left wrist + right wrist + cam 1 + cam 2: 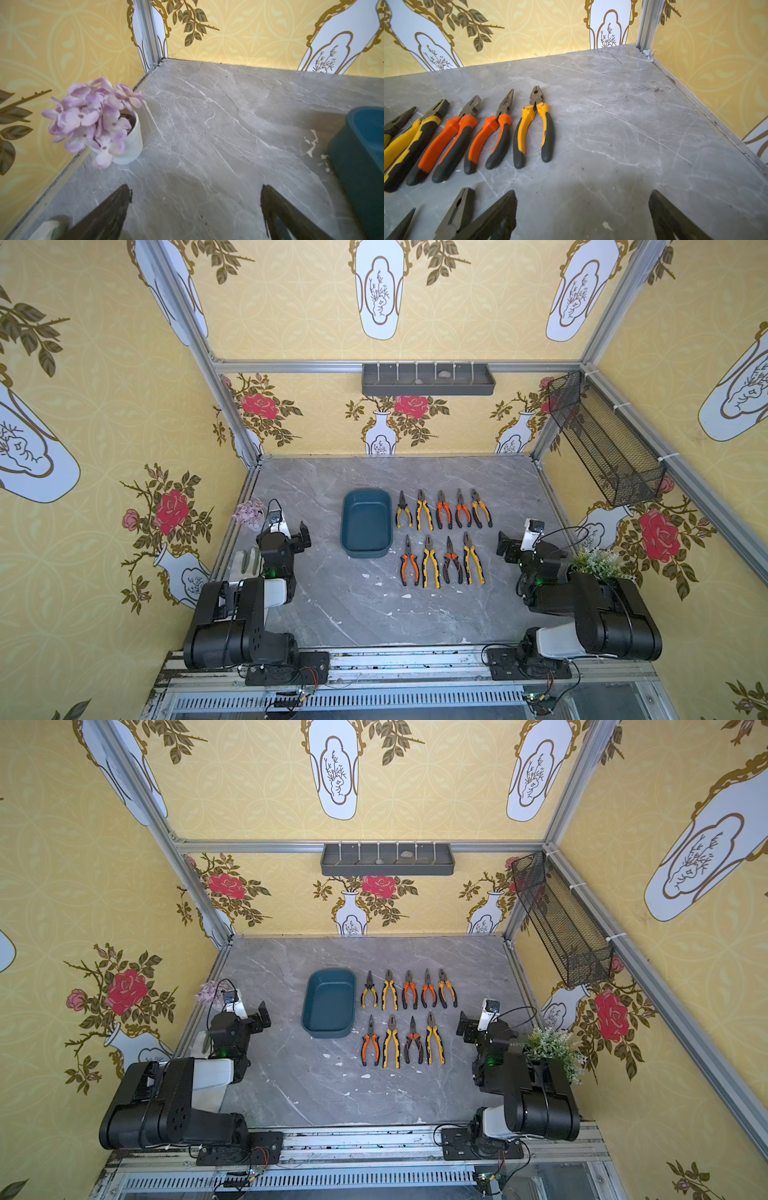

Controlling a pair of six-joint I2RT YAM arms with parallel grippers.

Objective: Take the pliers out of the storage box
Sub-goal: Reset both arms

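Left claw [195, 191]: stood apart, empty, near the tabletop's [353, 605] left edge.
Right claw [583, 193]: stood apart, empty, beside pliers [422, 502].
Storage box [366, 526]: sat just beside pliers.
Open room: tabletop front.

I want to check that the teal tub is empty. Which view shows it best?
The top views: both show the whole storage box from above, its floor bare. The left wrist view catches only one corner; the right wrist view misses it.
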